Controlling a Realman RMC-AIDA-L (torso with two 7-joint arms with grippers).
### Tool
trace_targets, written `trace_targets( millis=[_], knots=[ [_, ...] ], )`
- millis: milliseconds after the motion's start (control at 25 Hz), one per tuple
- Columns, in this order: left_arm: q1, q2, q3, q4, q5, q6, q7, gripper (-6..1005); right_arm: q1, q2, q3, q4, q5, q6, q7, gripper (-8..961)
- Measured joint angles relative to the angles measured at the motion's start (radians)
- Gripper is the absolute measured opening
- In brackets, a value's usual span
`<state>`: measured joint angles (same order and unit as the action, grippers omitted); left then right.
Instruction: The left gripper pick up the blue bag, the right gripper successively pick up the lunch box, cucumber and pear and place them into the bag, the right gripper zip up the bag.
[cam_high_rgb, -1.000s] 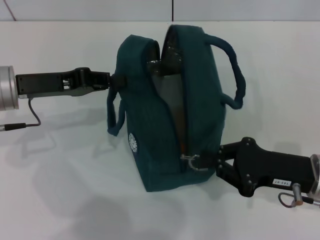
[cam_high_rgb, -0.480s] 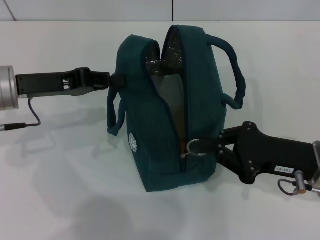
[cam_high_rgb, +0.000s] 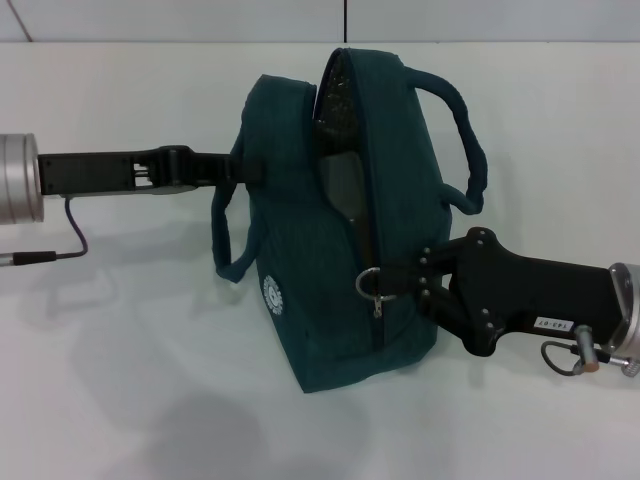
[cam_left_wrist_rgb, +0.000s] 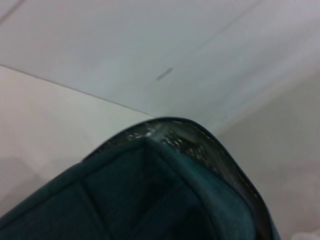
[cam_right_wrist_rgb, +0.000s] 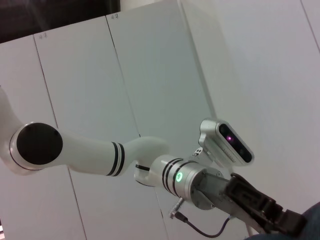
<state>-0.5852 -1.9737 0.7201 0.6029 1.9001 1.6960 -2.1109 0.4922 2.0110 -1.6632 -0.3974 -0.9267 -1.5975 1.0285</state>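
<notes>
Blue bag (cam_high_rgb: 330, 230) stands upright on the white table (cam_high_rgb: 120, 380), near the middle, with its zip shut along the lower front and still gaping above, foil lining showing in the gap. You can see the lunch box through the gap, but not the cucumber or pear; they are probably inside.

Your left gripper (cam_high_rgb: 238, 166) holds the bag's upper left side from the table's left edge; its fingers look pinched on the fabric, though the bag hides the tips. Keep that hold taut, so the 2 zipper edges stay lined up.

Your right gripper (cam_high_rgb: 400, 282) comes in from the right edge, fingers closed on the zipper ring pull (cam_high_rgb: 370, 283). Draw the pull up along the seam's curve, not straight outward, or the bag may tip towards you.
</notes>
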Motion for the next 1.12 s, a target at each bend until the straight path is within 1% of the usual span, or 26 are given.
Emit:
trace_targets(
  millis=[240,280,400,440,520,640,720,880,920,960,1000,1080,1120],
  knots=[
    [-0.003,0.002,0.006,0.006,-0.018,0.01,0.047,77,0.0,0.0,0.0,0.003,0.0,0.002,0.0,16],
    [0.001,0.004,0.005,0.007,-0.045,0.011,0.075,77,0.0,0.0,0.0,0.004,0.0,0.003,0.0,16],
    [0.007,0.008,0.005,0.007,-0.075,0.011,0.1,171,0.0,0.0,0.0,0.004,0.0,0.003,-0.001,16],
    [0.02,0.015,0.004,0.006,-0.112,0.011,0.131,202,0.0,0.0,0.0,0.003,0.0,0.003,-0.001,16],
    [0.031,0.019,0.003,0.007,-0.138,0.012,0.15,265,0.0,0.0,0.001,0.001,0.0,0.003,-0.001,16],
    [0.045,0.025,0.003,0.009,-0.162,0.021,0.18,281,0.0,0.0,0.005,-0.002,0.0,-0.002,-0.001,16],
    [0.058,0.03,0.003,0.009,-0.173,0.049,0.207,291,0.003,0.0,0.007,-0.004,0.0,-0.003,-0.001,16],
    [0.106,0.03,0.002,0.011,-0.2,0.137,0.274,308,0.022,0.0,0.008,-0.005,0.0,-0.004,-0.001,16],
    [0.106,0.03,0.002,0.011,-0.2,0.137,0.274,312,0.026,-0.001,0.008,-0.005,0.001,-0.004,-0.001,16],
    [0.154,0.024,0.002,0.011,-0.218,0.178,0.34,317,0.031,-0.002,0.009,-0.005,0.002,-0.004,-0.001,16],
    [0.17,0.021,0.002,0.01,-0.223,0.186,0.365,321,0.036,-0.003,0.011,-0.007,0.004,-0.005,-0.001,16],
    [0.223,0.011,0.002,0.005,-0.232,0.204,0.444,329,0.044,-0.005,0.025,-0.018,0.004,-0.005,-0.001,16],
    [0.229,0.008,0.002,0.004,-0.233,0.206,0.458,334,0.045,-0.006,0.03,-0.024,0.004,-0.006,-0.001,16]
  ],
)
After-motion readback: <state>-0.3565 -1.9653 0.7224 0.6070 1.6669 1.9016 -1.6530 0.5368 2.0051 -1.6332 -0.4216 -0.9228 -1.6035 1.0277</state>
